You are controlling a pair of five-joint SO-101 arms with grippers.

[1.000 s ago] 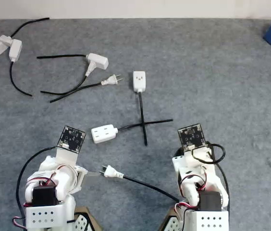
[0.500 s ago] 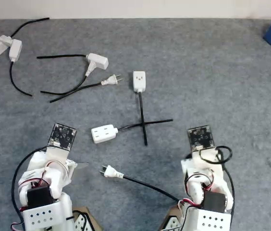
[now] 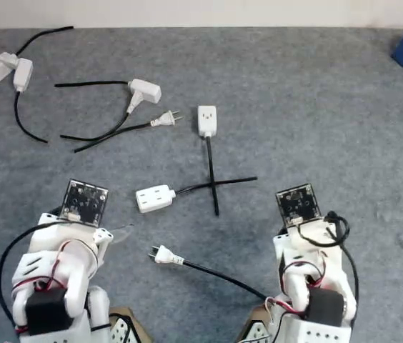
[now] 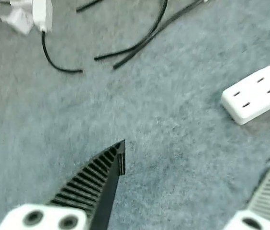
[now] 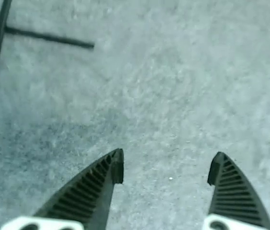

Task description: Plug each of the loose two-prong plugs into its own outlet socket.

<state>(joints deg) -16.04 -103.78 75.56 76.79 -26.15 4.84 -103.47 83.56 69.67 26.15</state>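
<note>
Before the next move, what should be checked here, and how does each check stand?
1. Left pincer open, empty: ok.
2. Right pincer open, empty: ok.
3. Near plug lying free between the arms: ok.
4. Near socket slots unoccupied: ok.
5. Far plug seated in far socket: not ok, they lie apart.
6. Crossed cords free of each other: cannot tell.

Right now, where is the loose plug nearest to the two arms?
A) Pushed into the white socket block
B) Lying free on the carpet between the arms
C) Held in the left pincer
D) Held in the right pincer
B: the plug lies free on the carpet between the arms, short of the socket block. The left pincer and right pincer are open and hold nothing.
</note>
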